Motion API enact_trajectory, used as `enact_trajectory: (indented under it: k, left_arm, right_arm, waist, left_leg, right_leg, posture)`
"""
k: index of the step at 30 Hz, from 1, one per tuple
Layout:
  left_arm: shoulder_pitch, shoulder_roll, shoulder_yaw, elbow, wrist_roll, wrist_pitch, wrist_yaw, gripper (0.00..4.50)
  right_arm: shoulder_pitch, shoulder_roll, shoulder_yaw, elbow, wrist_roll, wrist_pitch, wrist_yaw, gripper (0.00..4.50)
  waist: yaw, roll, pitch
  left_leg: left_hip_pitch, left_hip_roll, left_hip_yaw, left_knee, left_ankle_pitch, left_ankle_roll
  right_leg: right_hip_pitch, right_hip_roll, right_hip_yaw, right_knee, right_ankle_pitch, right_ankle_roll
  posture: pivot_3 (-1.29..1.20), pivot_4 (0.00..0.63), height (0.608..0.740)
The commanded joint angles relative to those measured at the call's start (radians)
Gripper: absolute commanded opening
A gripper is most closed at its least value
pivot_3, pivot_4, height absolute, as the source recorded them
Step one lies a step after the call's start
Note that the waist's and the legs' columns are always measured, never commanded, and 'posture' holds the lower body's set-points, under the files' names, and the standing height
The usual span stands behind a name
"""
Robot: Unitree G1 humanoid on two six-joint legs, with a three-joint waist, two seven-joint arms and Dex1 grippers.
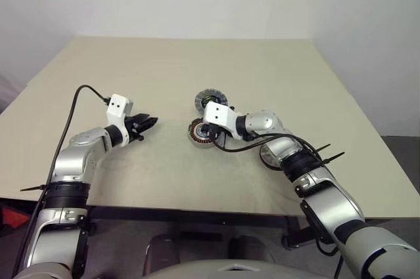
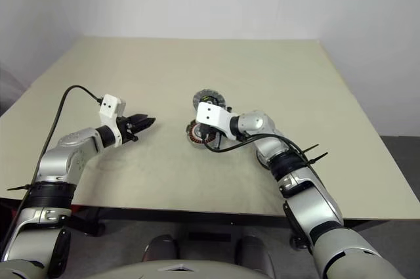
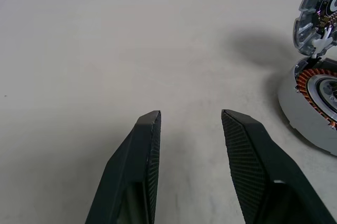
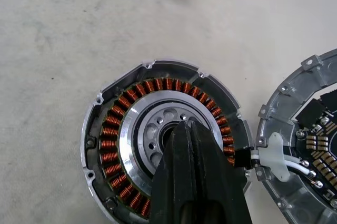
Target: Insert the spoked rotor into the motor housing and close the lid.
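Right gripper (image 4: 188, 129) clenched empty, tips over motor housing (image 4: 113, 145) centre; lid (image 4: 308, 145) beside. Left gripper (image 3: 190, 121) released, well apart.

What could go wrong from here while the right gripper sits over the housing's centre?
The shut right gripper points into the motor housing hub; a push could scrape the copper windings. The white wires tying housing to lid look short, so shifting either part could strain them.

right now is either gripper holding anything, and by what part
Nothing is held. The left gripper is open over bare table. The right gripper is shut with nothing between its fingers, tips at the motor housing's centre.
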Motion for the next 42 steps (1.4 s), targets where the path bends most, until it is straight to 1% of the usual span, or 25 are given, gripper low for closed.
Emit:
enact_trajectory:
  k: [1,6,9,12,15,18,20,23,25,29,32,36,39,42]
  left_arm:
    - [-0.02,0.002,0.012,-0.019,0.0,-0.019,0.003,1.94]
    - [-0.024,-0.002,0.008,-0.014,-0.002,-0.02,-0.005,1.94]
    - [-0.022,-0.001,0.008,-0.015,-0.002,-0.021,-0.01,1.94]
    - [-0.017,0.001,0.01,-0.018,-0.004,-0.022,-0.016,1.94]
    - [-0.01,0.0,0.013,-0.025,-0.012,-0.016,-0.024,1.94]
    - [0.005,-0.002,0.012,-0.062,-0.03,0.001,-0.036,1.94]
    - [0.013,-0.003,0.009,-0.089,-0.046,0.013,-0.05,1.94]
    - [0.02,-0.005,0.005,-0.104,-0.054,0.023,-0.063,1.94]
    - [0.02,-0.007,0.003,-0.107,-0.061,0.03,-0.073,1.94]
    - [0.021,-0.007,-0.001,-0.114,-0.07,0.04,-0.09,1.94]
    - [0.024,-0.004,-0.002,-0.11,-0.066,0.037,-0.097,1.94]
    - [0.032,-0.008,-0.006,-0.108,-0.061,0.032,-0.101,1.94]
    - [0.034,-0.015,-0.011,-0.105,-0.056,0.026,-0.098,1.94]
    - [0.033,-0.018,-0.013,-0.1,-0.054,0.023,-0.096,1.94]
  right_arm:
    - [-0.033,-0.035,-0.05,-0.087,0.039,0.021,0.01,0.02]
    - [-0.013,-0.105,-0.055,-0.092,0.013,0.025,0.001,0.02]
    - [0.01,-0.153,-0.065,-0.122,0.024,0.051,0.017,0.02]
    - [0.035,-0.224,-0.089,-0.135,0.039,0.083,0.048,0.02]
    - [0.059,-0.325,-0.106,-0.13,0.044,0.072,0.094,0.02]
    - [0.076,-0.39,-0.128,-0.151,0.075,0.069,0.14,0.63]
    - [0.071,-0.418,-0.156,-0.157,0.096,0.069,0.152,1.25]
    - [0.043,-0.433,-0.213,-0.157,0.126,0.1,0.132,2.27]
    - [0.047,-0.447,-0.24,-0.155,0.162,0.137,0.162,2.89]
    - [0.067,-0.484,-0.279,-0.132,0.219,0.21,0.216,2.89]
    - [0.092,-0.529,-0.357,-0.077,0.347,0.404,0.327,2.89]
    - [0.121,-0.591,-0.399,-0.032,0.433,0.523,0.441,2.89]
    - [0.13,-0.618,-0.404,0.021,0.45,0.546,0.49,2.89]
    - [0.165,-0.626,-0.389,0.076,0.446,0.534,0.529,2.89]
  waist:
    - [0.001,0.0,0.0]
    - [0.001,0.0,0.0]
    - [0.002,0.0,0.0]
    - [0.005,0.0,0.0]
    - [0.009,0.0,0.0]
    - [0.017,0.0,0.0]
    - [0.014,0.0,0.0]
    - [0.014,0.0,0.0]
    - [0.017,0.0,0.0]
    - [0.025,0.0,0.0]
    - [0.029,0.0,0.0]
    - [0.031,0.001,0.0]
    - [0.025,0.001,0.0]
    - [0.026,0.002,-0.001]
  left_leg:
    - [0.0,0.0,0.0,0.0,0.0,0.0]
    - [0.0,0.0,0.0,0.0,0.0,0.0]
    - [0.0,0.0,0.0,0.0,0.0,0.0]
    - [0.0,0.0,0.0,0.0,0.0,0.0]
    - [-0.001,-0.001,0.0,0.0,0.0,0.0]
    - [-0.001,-0.001,0.0,0.001,0.0,0.001]
    - [0.0,0.0,0.0,0.0,-0.002,0.003]
    - [0.001,0.001,0.0,0.0,-0.002,0.003]
    - [0.001,0.0,0.0,0.001,-0.001,0.004]
    - [-0.001,0.0,0.0,0.004,-0.002,0.006]
    - [-0.001,0.0,0.0,0.005,-0.003,0.007]
    - [-0.002,0.0,0.0,0.011,-0.005,0.011]
    - [-0.002,0.0,0.001,0.013,-0.006,0.012]
    - [0.002,0.001,0.001,0.013,-0.006,0.012]
  right_leg:
    - [0.0,0.0,0.0,0.0,0.0,0.0]
    - [0.0,0.0,0.0,0.0,0.0,0.0]
    - [0.0,0.0,0.0,0.0,0.0,0.0]
    - [0.0,0.0,0.0,-0.001,0.0,0.0]
    - [0.0,0.0,0.0,-0.001,0.0,0.0]
    - [0.0,0.0,0.0,-0.001,0.0,0.0]
    - [0.0,0.0,0.0,-0.001,0.0,0.0]
    - [0.0,0.0,0.0,0.001,0.0,0.0]
    - [0.0,0.0,0.0,0.001,0.0,0.0]
    - [0.0,0.0,0.0,0.001,0.0,0.0]
    - [0.001,-0.001,0.0,0.001,0.0,0.0]
    - [0.001,-0.002,-0.001,0.001,0.0,0.0]
    - [0.002,-0.002,-0.001,0.001,0.0,0.0]
    - [0.008,-0.002,-0.001,0.001,0.0,0.0]
  posture:
    - [0.0,0.0,0.74]
    - [0.0,0.0,0.74]
    - [0.0,0.0,0.74]
    - [0.0,0.0,0.74]
    - [0.0,0.0,0.74]
    - [0.0,0.0,0.74]
    - [0.0,0.0,0.74]
    - [0.0,0.0,0.74]
    - [0.0,0.0,0.74]
    - [0.0,0.0,0.74]
    - [0.0,0.0,0.74]
    - [0.0,0.0,0.74]
    - [0.0,0.0,0.74]
    - [0.0,0.0,0.74]
